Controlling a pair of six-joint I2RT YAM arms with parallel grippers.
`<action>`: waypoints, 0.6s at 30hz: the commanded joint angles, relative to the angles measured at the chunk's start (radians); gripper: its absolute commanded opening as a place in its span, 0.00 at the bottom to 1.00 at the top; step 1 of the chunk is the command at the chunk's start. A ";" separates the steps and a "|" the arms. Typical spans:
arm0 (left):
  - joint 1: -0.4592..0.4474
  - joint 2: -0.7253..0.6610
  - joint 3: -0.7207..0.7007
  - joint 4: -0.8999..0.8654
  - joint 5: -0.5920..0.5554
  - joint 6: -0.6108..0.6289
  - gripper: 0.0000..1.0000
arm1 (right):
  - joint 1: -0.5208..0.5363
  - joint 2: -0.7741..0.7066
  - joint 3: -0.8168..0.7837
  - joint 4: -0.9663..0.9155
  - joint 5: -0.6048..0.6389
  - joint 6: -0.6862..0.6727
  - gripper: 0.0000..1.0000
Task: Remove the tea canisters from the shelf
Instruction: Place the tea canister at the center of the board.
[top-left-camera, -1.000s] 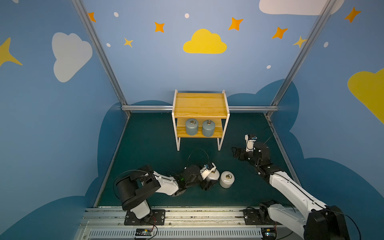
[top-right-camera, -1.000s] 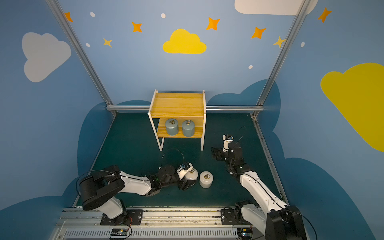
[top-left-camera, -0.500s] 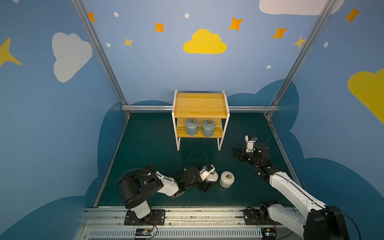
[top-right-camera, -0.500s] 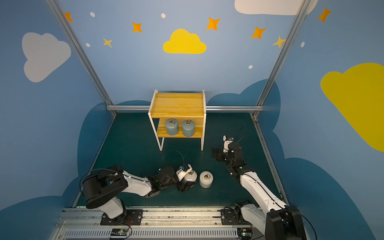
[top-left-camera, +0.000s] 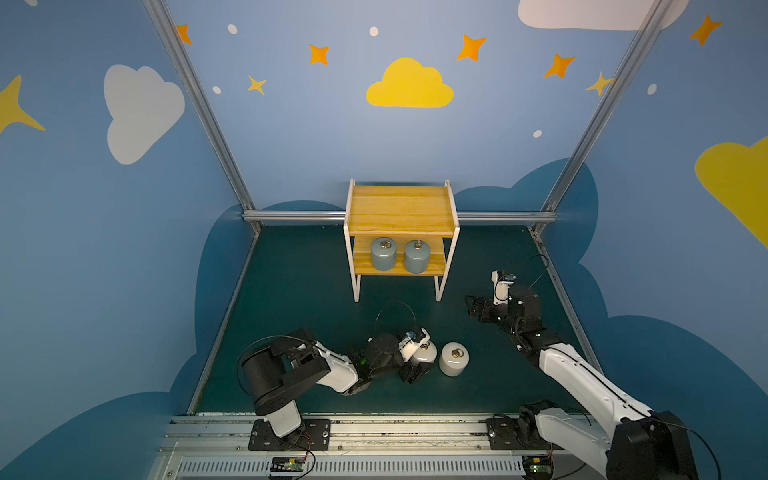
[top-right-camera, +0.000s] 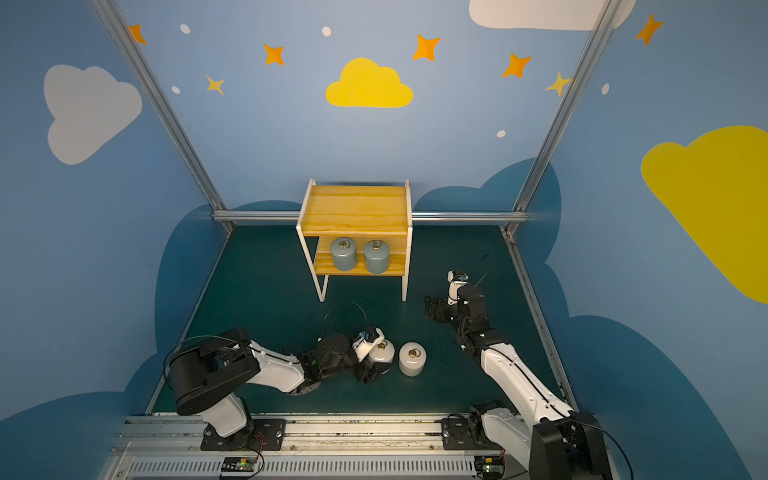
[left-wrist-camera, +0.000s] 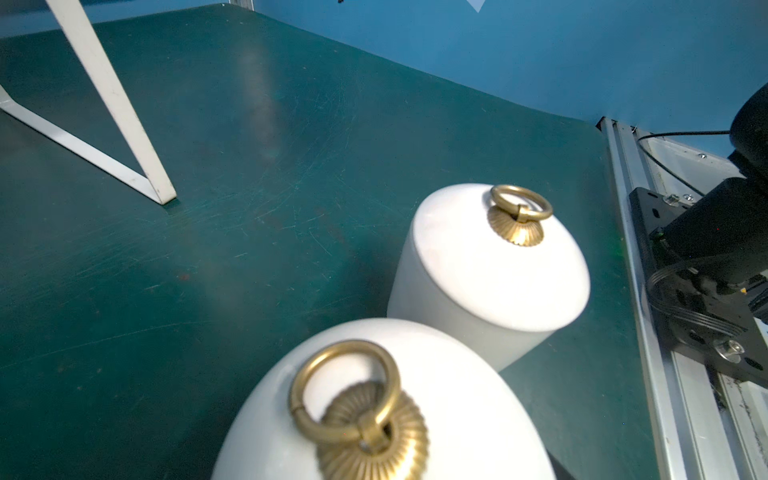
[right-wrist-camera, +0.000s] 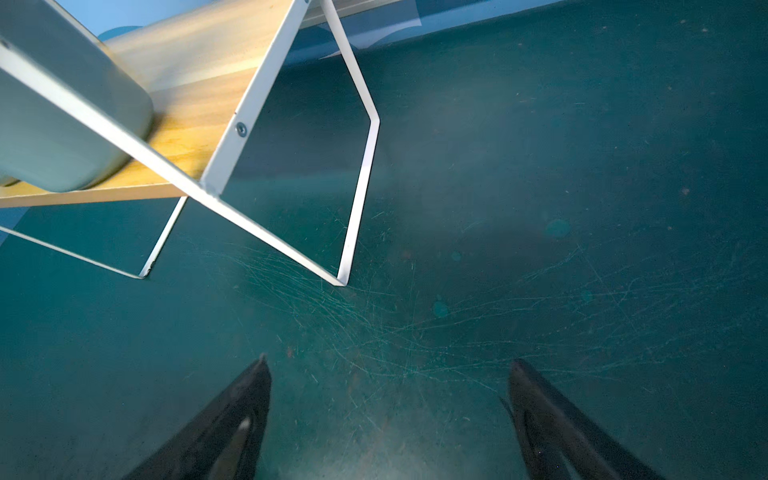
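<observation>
The shelf (top-left-camera: 434, 266) opens toward 6 and 12 o'clock only: its top board (top-left-camera: 401, 210) roofs the grey-blue canisters (top-left-camera: 383, 254), and white frame bars (right-wrist-camera: 251, 104) close 3 and 9 o'clock. Bare mat (top-left-camera: 299, 299) lies before its legs; beyond, the gripped white canister (top-left-camera: 428, 354) and loose white canister (top-left-camera: 454, 360) stand together.

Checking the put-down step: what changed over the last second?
Very little. The left gripper, shut on a white canister, carried it slightly lower or nearer the front, beside the other white canister. The arm's elbow shifted a bit too. Nothing was let go. Unchanged: the right gripper stays open near the shelf, and the two grey-blue canisters are still on its lower board.
</observation>
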 joint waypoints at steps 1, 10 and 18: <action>-0.004 -0.015 -0.008 0.051 0.004 -0.011 0.67 | -0.007 -0.005 -0.013 0.024 0.002 -0.009 0.91; -0.008 -0.036 -0.011 0.009 0.007 0.000 0.77 | -0.012 -0.010 -0.018 0.023 -0.001 -0.008 0.91; -0.012 -0.040 -0.016 -0.001 0.006 -0.006 0.82 | -0.015 -0.011 -0.019 0.025 -0.005 -0.008 0.91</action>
